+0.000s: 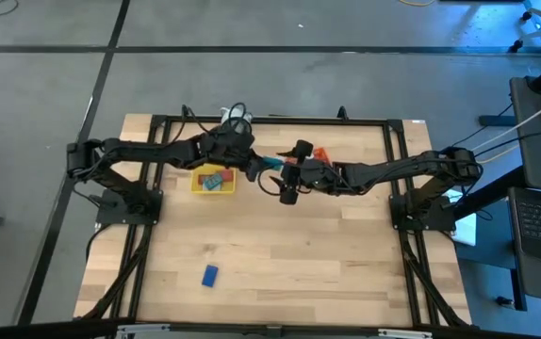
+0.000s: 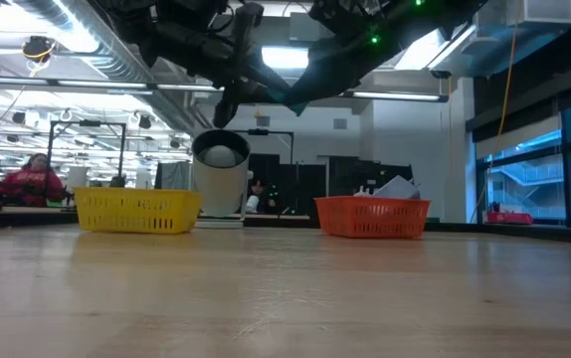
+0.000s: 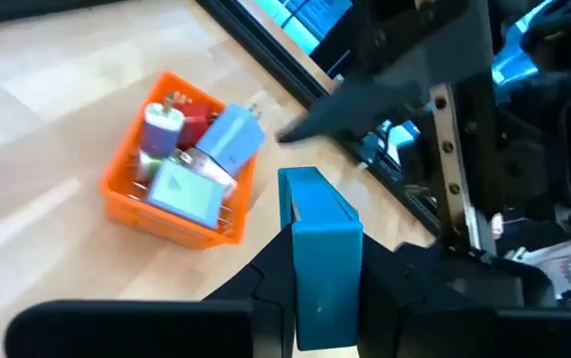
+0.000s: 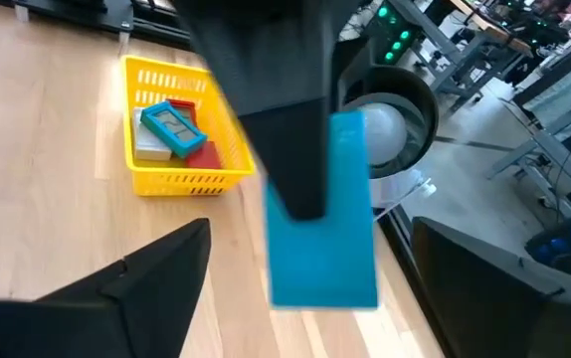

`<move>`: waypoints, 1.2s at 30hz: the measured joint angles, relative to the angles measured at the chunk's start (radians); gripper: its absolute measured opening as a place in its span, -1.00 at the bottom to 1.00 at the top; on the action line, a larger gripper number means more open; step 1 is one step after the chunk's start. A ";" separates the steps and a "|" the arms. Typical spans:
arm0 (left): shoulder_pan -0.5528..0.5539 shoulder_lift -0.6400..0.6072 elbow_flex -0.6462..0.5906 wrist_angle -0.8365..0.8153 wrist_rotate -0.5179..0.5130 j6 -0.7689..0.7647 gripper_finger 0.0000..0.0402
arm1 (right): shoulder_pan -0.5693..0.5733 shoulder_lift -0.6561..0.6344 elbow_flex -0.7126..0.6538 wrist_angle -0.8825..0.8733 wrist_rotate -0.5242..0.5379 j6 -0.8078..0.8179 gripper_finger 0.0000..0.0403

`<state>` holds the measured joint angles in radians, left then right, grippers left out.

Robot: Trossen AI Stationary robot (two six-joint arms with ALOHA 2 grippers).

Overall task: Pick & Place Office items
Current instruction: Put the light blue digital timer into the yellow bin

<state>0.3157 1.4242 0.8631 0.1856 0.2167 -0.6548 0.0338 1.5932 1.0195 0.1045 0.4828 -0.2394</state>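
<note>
**A:** How do the arms stand?

**B:** Both reach to mid-table, meeting between the trays. The left gripper (image 3: 315, 288) is clamped on a blue block (image 3: 317, 249), held in the air. The right gripper (image 4: 305, 288) faces it with its fingers spread wide, holding nothing; the block hangs between them.

**A:** And the table?

**B:** Pale wood (image 1: 299, 245), with a yellow tray (image 1: 213, 179) under the left arm and an orange-red tray (image 3: 181, 159) by the right. A second blue piece (image 1: 210, 275) lies alone near the front edge. Beyond is an open workshop, a person in red (image 2: 32, 179) seated far off.

**A:** What do the wrist views add?

**B:** The trays' contents: blue, red and whitish items in each, though from above they are barely legible.
</note>
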 joint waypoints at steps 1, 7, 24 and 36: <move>0.009 -0.005 0.000 -0.007 0.001 0.013 -0.71 | 0.000 0.000 0.000 0.000 0.001 0.000 0.69; 0.074 -0.105 0.000 -0.179 -0.005 0.091 -0.71 | 0.001 0.000 0.000 -0.018 0.023 0.023 0.55; -0.063 -0.559 -0.053 -0.878 -0.314 0.080 -0.71 | 0.009 -0.004 0.000 -0.078 0.055 0.450 0.40; -0.193 -0.749 -0.319 -0.615 -0.529 0.197 -0.71 | 0.028 -0.292 -0.164 0.082 -0.220 0.389 0.14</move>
<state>0.1226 0.6756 0.5443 -0.4298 -0.3118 -0.4578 0.0616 1.3013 0.8555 0.1867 0.2625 0.1495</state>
